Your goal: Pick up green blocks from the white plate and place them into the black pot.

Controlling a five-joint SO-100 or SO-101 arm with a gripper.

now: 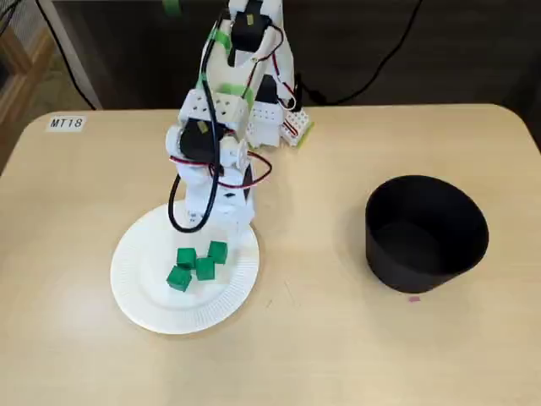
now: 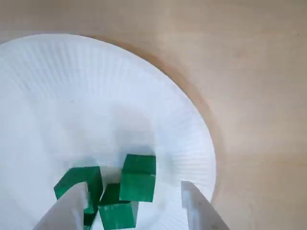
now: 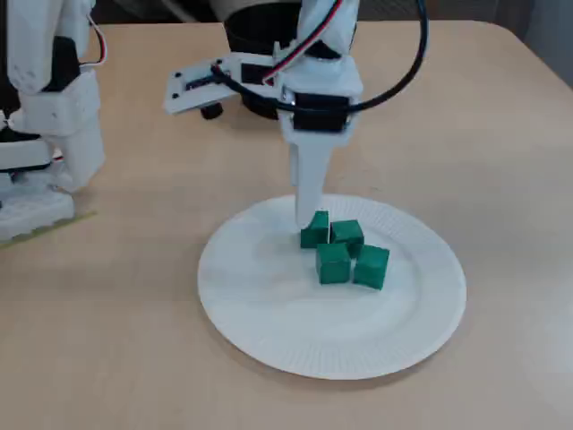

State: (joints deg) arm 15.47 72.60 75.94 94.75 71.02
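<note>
Gripper (image 2: 133, 186) low over the white plate (image 1: 135, 298), released, nothing held.
Its two white fingers (image 2: 64, 211) stand spread apart in the wrist view, with the green blocks (image 3: 333, 262) showing between them. Four blocks lie bunched near the plate's middle, touching or nearly so. I cannot tell whether a finger touches the nearest one. The black pot (image 1: 427, 254) stands upright on the pale table (image 1: 338, 355). In the fixed view from above it is well apart from the plate, to its right.
</note>
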